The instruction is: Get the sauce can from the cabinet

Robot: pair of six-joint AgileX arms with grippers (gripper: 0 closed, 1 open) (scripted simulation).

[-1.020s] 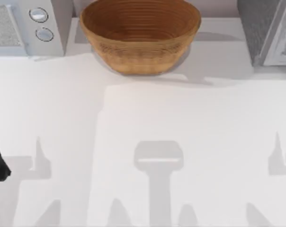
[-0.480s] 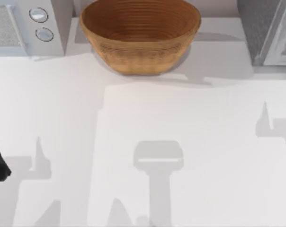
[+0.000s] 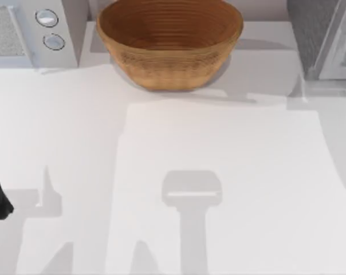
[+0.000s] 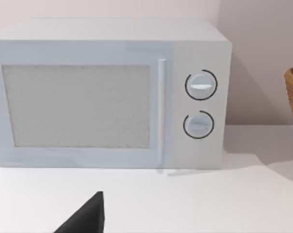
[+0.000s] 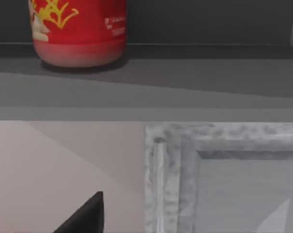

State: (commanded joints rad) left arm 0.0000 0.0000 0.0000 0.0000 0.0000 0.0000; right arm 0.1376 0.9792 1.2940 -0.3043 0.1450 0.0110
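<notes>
Sauce can upright on cabinet shelf, back right corner of surface. R arm nearer, L parked. Claw states: can't tell.

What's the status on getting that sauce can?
Left gripper parked at table's left edge. Sauce can upright on cabinet shelf, not yet gripped.

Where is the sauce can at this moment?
In the right wrist view the sauce can stands upright on a dark shelf inside the cabinet, above its mottled grey frame.
</notes>
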